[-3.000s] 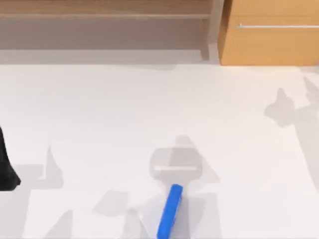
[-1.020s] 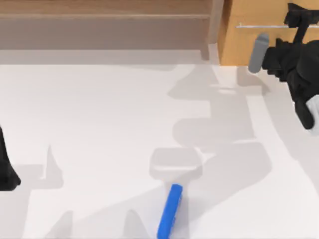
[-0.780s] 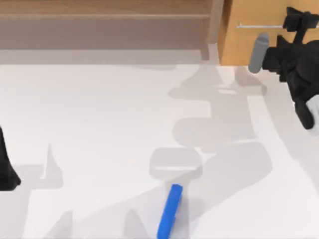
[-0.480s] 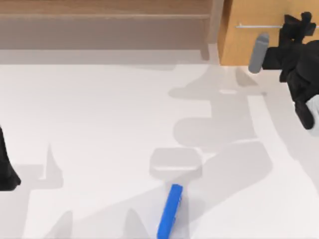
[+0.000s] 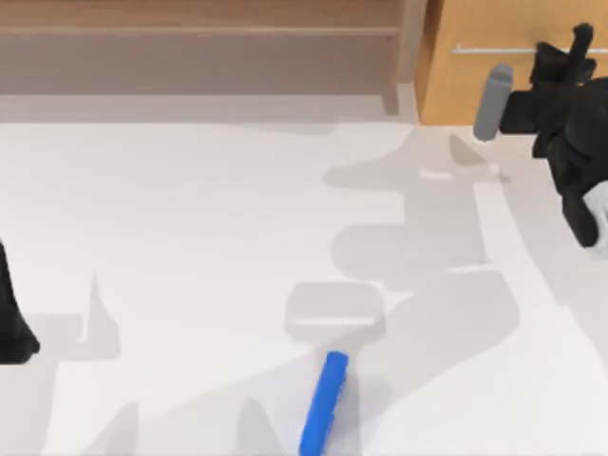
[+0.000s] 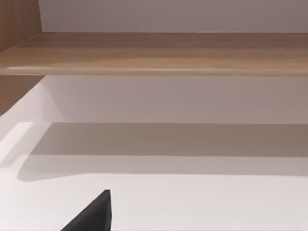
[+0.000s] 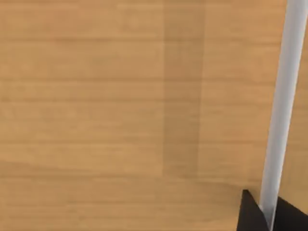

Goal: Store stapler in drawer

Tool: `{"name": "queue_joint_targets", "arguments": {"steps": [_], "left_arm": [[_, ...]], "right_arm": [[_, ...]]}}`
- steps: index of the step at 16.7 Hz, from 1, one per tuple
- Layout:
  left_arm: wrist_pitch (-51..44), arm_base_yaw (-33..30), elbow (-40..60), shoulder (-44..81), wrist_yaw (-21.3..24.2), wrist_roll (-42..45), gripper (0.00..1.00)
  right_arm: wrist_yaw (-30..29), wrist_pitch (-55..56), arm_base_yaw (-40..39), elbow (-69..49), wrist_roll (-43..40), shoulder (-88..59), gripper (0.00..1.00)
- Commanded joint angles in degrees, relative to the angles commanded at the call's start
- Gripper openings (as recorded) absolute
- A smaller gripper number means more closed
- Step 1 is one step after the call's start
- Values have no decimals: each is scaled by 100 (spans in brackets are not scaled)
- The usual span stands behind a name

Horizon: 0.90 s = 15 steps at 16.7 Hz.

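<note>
The blue stapler [image 5: 323, 404] lies flat on the white table near the front edge, far from both arms. At the back right stands the orange-brown drawer [image 5: 508, 90], pushed in, with a thin silver handle [image 5: 494, 49] across its front. My right gripper [image 5: 567, 47] is at that handle. The right wrist view has the handle [image 7: 284, 96] running between the two black fingertips [image 7: 249, 216], which press against it from both sides; there my right gripper [image 7: 269, 217] is shut on the bar. My left arm [image 5: 11, 323] is parked at the table's left edge.
A brown-grey shelf unit [image 5: 199, 52] spans the back left, its post [image 5: 404, 57] right beside the drawer. The left wrist view looks at the shelf board [image 6: 154, 53] and the white table [image 6: 192, 202] in front of it.
My right arm came in from the right and rose to the drawer front, then stayed at the handle. Stapler, drawer and left arm have not moved.
</note>
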<state>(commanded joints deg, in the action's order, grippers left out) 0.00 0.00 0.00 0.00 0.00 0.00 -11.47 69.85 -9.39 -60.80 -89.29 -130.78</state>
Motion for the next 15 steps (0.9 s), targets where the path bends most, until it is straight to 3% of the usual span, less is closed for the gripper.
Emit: {"name": "queue_joint_targets", "arguments": {"steps": [6,15], "left_arm": [[0,0,0,0,0,0,100],[0,0,0,0,0,0,100]], "right_arm": [[-10,46,-38,105,13,39,0],[-198,905,-220,1648,26,706,0]]}}
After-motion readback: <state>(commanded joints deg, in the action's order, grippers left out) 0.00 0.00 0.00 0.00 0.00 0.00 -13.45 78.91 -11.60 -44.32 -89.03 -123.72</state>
